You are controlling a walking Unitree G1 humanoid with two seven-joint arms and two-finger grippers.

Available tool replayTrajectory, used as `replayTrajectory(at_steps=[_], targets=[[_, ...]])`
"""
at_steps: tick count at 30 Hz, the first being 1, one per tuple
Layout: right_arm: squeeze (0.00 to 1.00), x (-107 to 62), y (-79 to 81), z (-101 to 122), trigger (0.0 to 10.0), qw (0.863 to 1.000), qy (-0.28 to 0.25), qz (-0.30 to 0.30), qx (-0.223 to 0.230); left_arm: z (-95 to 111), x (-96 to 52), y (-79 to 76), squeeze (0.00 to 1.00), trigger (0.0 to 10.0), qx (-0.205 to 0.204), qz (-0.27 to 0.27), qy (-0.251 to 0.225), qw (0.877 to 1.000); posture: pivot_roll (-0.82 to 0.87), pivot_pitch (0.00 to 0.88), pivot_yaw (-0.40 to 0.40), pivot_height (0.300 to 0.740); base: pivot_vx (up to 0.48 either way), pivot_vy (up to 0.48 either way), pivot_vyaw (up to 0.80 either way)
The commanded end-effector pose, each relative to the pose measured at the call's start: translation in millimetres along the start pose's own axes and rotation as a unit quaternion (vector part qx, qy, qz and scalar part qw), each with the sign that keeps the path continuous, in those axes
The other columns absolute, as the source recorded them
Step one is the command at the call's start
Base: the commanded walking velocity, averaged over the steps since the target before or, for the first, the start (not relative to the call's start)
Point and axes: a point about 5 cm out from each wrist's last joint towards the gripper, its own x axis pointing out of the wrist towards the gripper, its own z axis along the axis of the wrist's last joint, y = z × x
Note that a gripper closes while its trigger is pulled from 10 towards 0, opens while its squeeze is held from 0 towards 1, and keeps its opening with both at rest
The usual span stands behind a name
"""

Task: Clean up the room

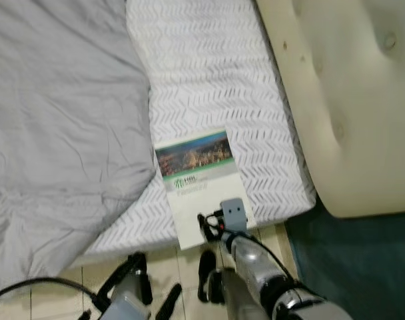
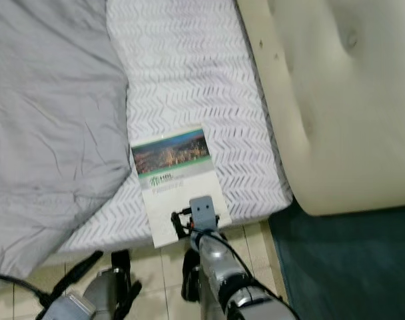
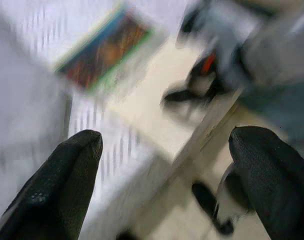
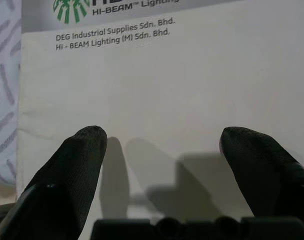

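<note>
A booklet [image 1: 199, 180] with a city-night photo and a green logo lies flat on the white chevron mattress [image 1: 209, 73], its white lower end at the bed's near edge. My right gripper [image 1: 212, 227] is at that lower end. In the right wrist view it [image 4: 162, 145] is open, with both black fingertips [image 4: 84, 145] spread just over the booklet's blank white part [image 4: 142, 75]. My left gripper [image 1: 152, 283] hangs open over the tile floor, lower and to the left. In its blurred view it [image 3: 167, 165] faces the bed edge and the booklet [image 3: 107, 50].
A rumpled grey duvet [image 1: 56, 133] covers the bed's left side. A cream tufted headboard [image 1: 349, 100] stands on the right, with teal carpet [image 1: 362, 267] below it. Beige tile floor [image 1: 182, 263] runs along the bed edge, with dark shapes [image 1: 206, 273] beside my right arm.
</note>
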Motion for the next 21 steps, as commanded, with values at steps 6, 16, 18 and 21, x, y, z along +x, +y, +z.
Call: replayTrajectory(at_steps=[6, 16, 18, 21], targets=[[0.0, -4.2, 5.7, -18.1, 10.0, 0.999, 0.042, 0.001, 0.024, -29.5, -6.1, -8.7, 0.0, 10.0, -0.009, 0.021, 0.056, 0.998, 0.08, 0.734, -0.152, 0.74, 0.0, 0.0, 0.0], [0.0, 5.1, 22.1, 1.4, 10.0, 0.999, 0.028, 0.017, 0.03, -25.8, -24.7, -7.2, 0.0, 10.0, -0.004, 0.044, 0.055, 0.998, 0.14, 0.752, -0.101, 0.74, 0.0, 0.0, 0.0], [0.0, 6.9, 23.3, 7.6, 10.0, 0.999, 0.014, 0.013, 0.037, -24.9, -28.7, -6.9, 0.0, 10.0, -0.005, 0.052, 0.055, 0.997, 0.14, 0.753, -0.103, 0.74, 0.0, 0.0, 0.0], [0.0, 9.3, 22.8, 13.6, 10.0, 0.998, 0.011, 0.007, 0.06, -22.7, -32.6, -7.3, 0.0, 10.0, -0.008, 0.062, 0.058, 0.996, 0.13, 0.752, -0.106, 0.74, 0.0, 0.0, 0.0]])
